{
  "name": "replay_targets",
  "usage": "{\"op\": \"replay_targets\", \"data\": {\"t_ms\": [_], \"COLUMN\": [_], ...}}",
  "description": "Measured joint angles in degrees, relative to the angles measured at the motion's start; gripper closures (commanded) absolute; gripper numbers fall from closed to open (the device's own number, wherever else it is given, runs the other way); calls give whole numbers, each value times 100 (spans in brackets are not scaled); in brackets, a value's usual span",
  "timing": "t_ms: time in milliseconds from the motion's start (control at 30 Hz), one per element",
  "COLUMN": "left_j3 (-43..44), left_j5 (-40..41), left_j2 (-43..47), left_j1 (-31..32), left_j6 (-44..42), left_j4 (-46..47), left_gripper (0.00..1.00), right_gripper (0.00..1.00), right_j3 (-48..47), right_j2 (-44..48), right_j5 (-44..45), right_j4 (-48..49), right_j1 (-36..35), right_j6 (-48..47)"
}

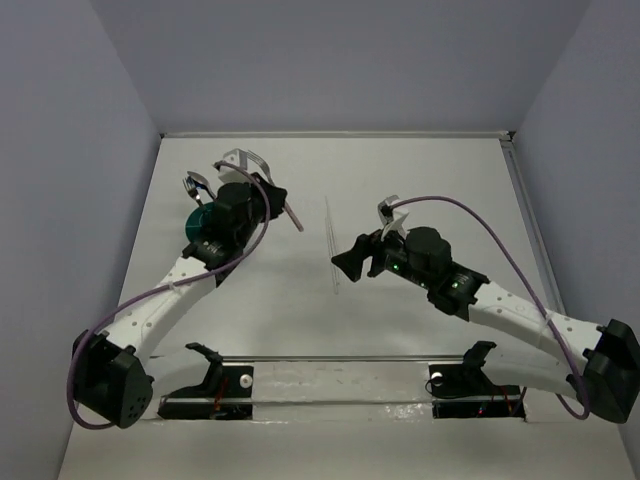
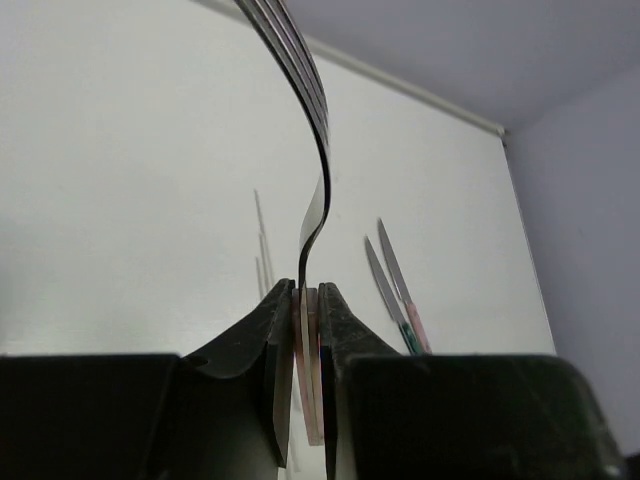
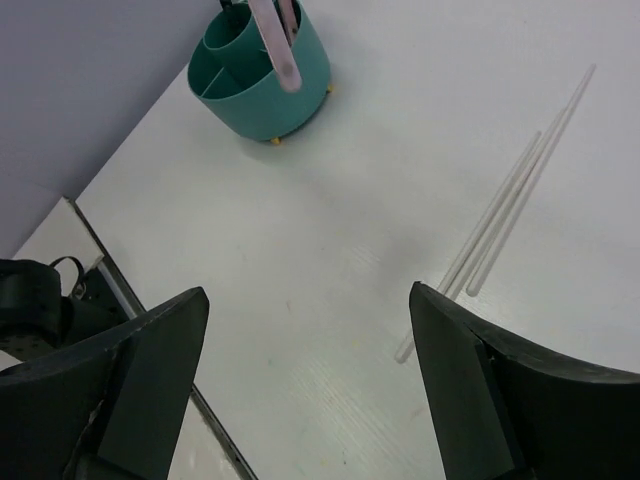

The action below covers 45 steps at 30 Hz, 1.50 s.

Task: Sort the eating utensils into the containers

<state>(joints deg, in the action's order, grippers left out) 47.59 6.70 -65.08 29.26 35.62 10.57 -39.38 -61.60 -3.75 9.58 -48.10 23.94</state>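
My left gripper [image 2: 308,295] [image 1: 268,192] is shut on a fork [image 2: 312,130] [image 1: 243,158] by its pale pink handle, tines up. It hangs just right of the round teal cup [image 1: 200,220] [image 3: 265,90], which has inner dividers. In the right wrist view a pink handle [image 3: 277,45] crosses the cup's mouth; whether it is inside I cannot tell. A silver utensil [image 1: 194,183] sticks up by the cup. Two knives [image 2: 395,285] [image 1: 390,212] with green and pink handles lie on the table. My right gripper [image 3: 310,320] [image 1: 350,262] is open and holds nothing, over the table's middle.
Thin clear sticks [image 3: 510,205] [image 1: 330,245] [image 2: 262,250] lie on the white table between the two grippers. Pale walls close the table [image 1: 300,320] on the left, back and right. The arm bases and a clear rail [image 1: 340,360] run along the near edge.
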Motion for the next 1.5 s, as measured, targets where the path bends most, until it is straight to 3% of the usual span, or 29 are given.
{"op": "replay_targets", "data": {"t_ms": [233, 500, 700, 1033, 1500], "left_j3": [929, 852, 540, -402, -402], "left_j5": [846, 2214, 2800, 3045, 2822], "left_j2": [199, 179, -24, -105, -350], "left_j1": [-1235, -2022, -2111, -2111, -2111], "left_j6": [-743, -1707, -2044, -2396, -2361], "left_j4": [-826, -953, -564, 365, 761], "left_gripper": [100, 100, 100, 100, 100], "right_gripper": [13, 14, 14, 15, 16], "right_j3": [203, 435, 461, 461, 461], "right_j2": [511, 964, 1062, 1062, 872], "right_j5": [553, 935, 981, 1067, 1104], "right_j4": [-382, -619, -625, -660, -660], "right_j1": [0, 0, 0, 0, 0], "right_j6": [-170, -149, -144, -146, -146]}}
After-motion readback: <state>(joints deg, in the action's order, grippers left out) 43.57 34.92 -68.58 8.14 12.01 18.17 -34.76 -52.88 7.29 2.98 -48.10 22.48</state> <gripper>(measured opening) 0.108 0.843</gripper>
